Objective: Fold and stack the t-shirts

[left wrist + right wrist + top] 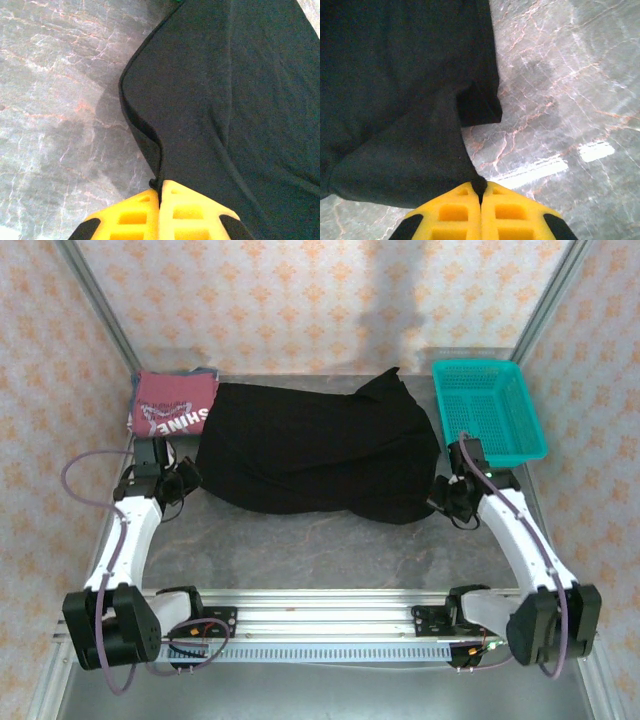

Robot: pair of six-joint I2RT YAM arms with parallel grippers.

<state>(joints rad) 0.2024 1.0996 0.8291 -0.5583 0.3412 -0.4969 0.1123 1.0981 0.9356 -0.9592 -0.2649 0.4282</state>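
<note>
- My left gripper (160,194) is clamped on the left edge of the black t-shirt (315,455), with only a thin bit of hem between the yellow fingers (132,216).
- My right gripper (480,189) is clamped the same way on the shirt's right edge, pinching a small fold.
- The black shirt lies spread mostly flat across the middle of the table (330,545). The red t-shirt (172,406) sits at the far left corner, just beside it.
- Both pinches look shallow, so I judge one side could slip free on a lift or pull and leave the shirt lopsided.
- Dragging left could catch the red shirt. Swinging right could nudge the teal basket (478,365), which stands near my right arm.
- The surface is smooth grey marbled stone, so I expect the cloth to slide easily.
- Patterned walls close in the far side and both flanks, which leaves little room to swing.
</note>
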